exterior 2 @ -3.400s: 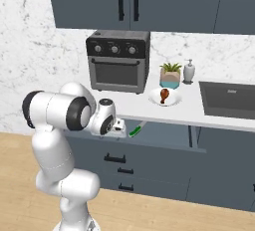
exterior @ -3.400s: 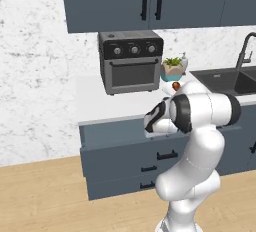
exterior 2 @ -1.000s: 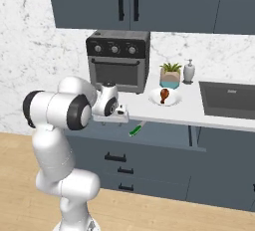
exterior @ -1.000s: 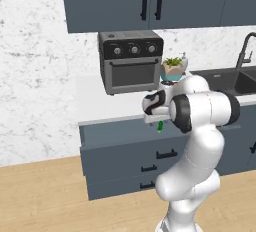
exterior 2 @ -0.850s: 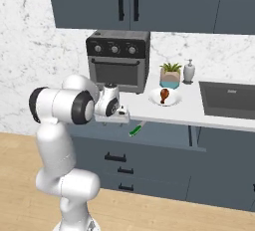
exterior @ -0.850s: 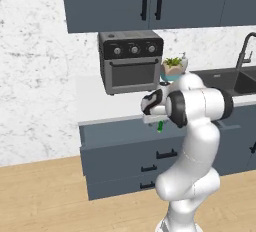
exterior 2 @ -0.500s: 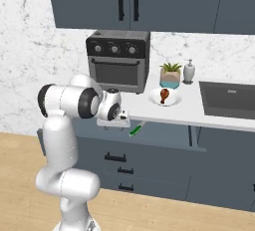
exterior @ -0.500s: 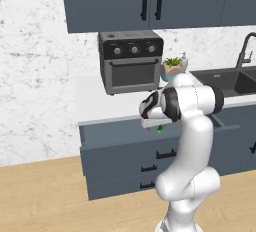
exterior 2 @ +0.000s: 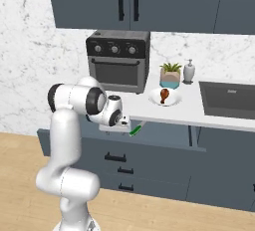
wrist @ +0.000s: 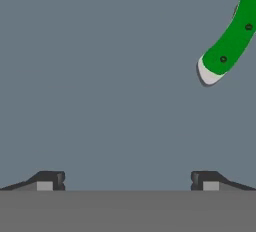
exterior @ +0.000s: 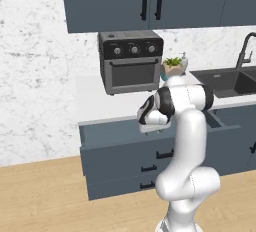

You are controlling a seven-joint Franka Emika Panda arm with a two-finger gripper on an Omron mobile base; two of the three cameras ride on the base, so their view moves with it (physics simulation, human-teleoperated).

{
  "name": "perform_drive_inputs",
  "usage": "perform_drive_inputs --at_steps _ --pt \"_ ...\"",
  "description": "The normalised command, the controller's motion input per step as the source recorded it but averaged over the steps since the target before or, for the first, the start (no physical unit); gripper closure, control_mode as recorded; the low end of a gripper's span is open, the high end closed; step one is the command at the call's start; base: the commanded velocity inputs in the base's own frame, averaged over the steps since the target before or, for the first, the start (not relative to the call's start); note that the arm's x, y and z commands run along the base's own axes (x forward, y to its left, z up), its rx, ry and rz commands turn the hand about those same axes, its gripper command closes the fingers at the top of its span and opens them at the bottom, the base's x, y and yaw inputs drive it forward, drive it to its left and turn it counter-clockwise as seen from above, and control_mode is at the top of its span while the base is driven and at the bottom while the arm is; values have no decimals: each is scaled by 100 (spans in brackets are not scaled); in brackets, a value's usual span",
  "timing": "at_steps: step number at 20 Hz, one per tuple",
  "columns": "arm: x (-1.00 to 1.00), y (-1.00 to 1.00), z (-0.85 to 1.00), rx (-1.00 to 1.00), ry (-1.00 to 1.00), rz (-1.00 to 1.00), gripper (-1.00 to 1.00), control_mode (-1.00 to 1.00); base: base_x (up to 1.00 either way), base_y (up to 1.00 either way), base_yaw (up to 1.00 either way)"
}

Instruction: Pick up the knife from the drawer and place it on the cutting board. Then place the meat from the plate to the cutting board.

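Slate-blue drawer [exterior 2: 164,134] gaping beneath a white counter, the gripper [wrist: 127,178] is hovering, fingers apart, needing to shift over the green-handled knife [wrist: 231,38] before grasping.

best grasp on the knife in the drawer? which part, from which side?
Probably the green handle of the knife, taken from straight above. It lies flat on the floor of the drawer, so only a top-down pinch across its narrow width fits. The open end effector looks down at the floor but is offset, so shift toward the handle first.

pincer [exterior 2: 128,126] over open drawer [exterior 2: 164,136], knife [exterior 2: 136,128] beside
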Motion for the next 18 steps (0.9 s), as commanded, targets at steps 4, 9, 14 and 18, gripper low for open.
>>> perform_drive_inputs --at_steps 4,9,14,18 --pt "29 0 -39 0 1 0 -100 -100 0 0 0" --pt "16 0 -16 0 10 0 -100 -100 0 0 0" --pt "-13 -5 -19 0 17 0 -100 -100 0 0 0" --pt "-59 -19 2 0 16 -2 -100 -100 0 0 0"
